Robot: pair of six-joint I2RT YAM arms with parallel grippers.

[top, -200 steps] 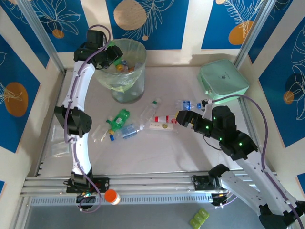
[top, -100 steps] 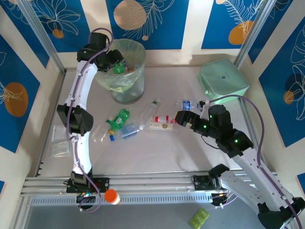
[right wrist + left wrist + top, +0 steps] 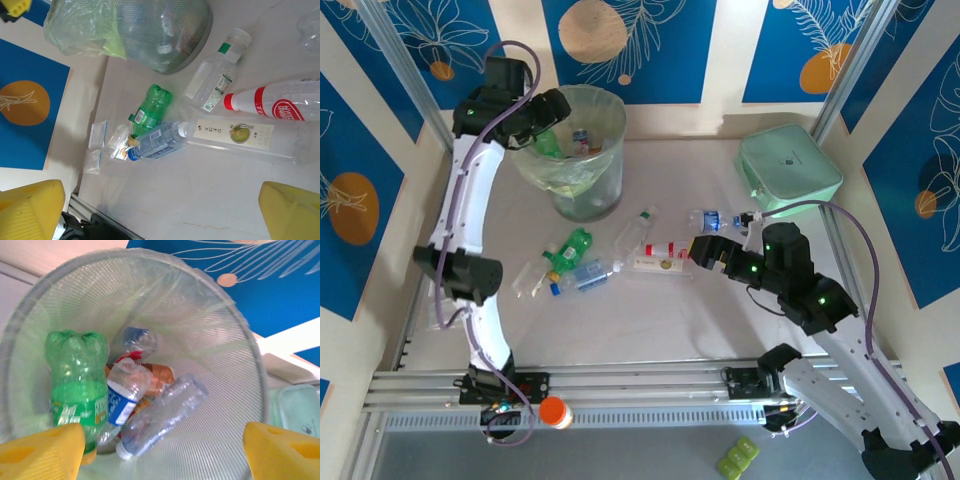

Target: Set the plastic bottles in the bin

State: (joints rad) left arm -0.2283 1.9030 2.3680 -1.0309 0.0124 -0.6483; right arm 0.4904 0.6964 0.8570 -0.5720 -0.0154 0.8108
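The left claw point(image 3: 548, 108), released and empty, hangs over the bin point(image 3: 617, 150) at upper left; a green bottle point(image 3: 77, 385) lies inside. The right claw point(image 3: 704, 247), spread wide, hovers by the red-capped bottle point(image 3: 280, 102) mid-desk point(image 3: 650, 320). A careless grab could knock the crowded bottles point(image 3: 155, 140) beside it and set them rolling.

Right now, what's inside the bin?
Inside the bin: a green bottle leaning against the wall, a blue-labelled clear bottle beside it, a bare clear bottle lying slanted, and a crumpled clear bottle behind. A brown label shows underneath; the bin's floor is covered by them.
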